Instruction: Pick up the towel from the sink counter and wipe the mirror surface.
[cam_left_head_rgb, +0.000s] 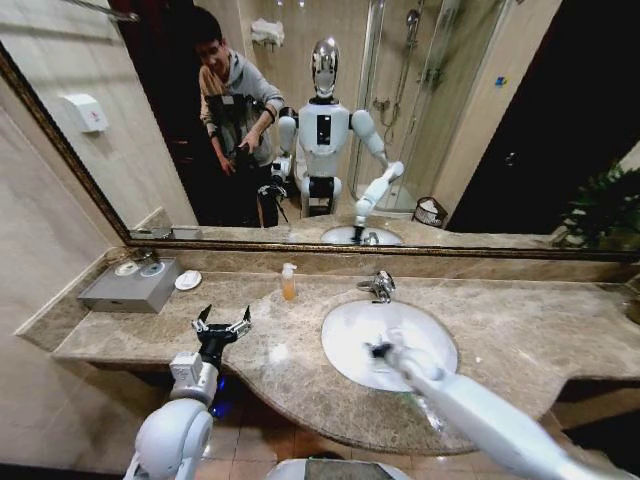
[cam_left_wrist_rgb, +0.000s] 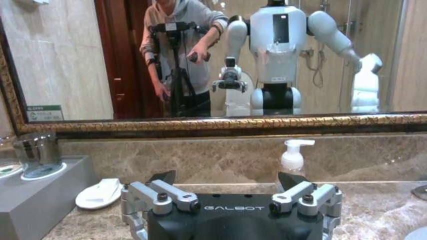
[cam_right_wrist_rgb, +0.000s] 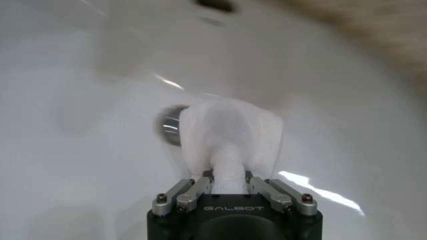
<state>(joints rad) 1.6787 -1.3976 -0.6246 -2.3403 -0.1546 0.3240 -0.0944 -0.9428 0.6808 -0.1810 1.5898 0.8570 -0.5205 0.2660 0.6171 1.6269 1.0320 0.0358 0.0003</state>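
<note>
My right gripper (cam_left_head_rgb: 378, 350) hangs low inside the oval white basin (cam_left_head_rgb: 345, 330) of the sink counter (cam_left_head_rgb: 520, 320). It is shut on the towel (cam_right_wrist_rgb: 230, 135), a small white cloth that bunches between the fingers and drapes forward over the chrome drain (cam_right_wrist_rgb: 168, 125). My left gripper (cam_left_head_rgb: 222, 322) hovers open over the counter's left part with nothing in it; in the left wrist view it (cam_left_wrist_rgb: 227, 178) faces the mirror (cam_left_wrist_rgb: 100, 60). The wide bronze-framed mirror (cam_left_head_rgb: 450, 120) rises behind the counter and reflects the robot.
A chrome faucet (cam_left_head_rgb: 381, 286) stands behind the basin, with a soap bottle (cam_left_head_rgb: 288, 282) to its left. A round white soap dish (cam_left_head_rgb: 188, 280) and a grey box (cam_left_head_rgb: 130, 285) with cups sit at the counter's far left. A plant (cam_left_head_rgb: 605, 210) stands at the right end.
</note>
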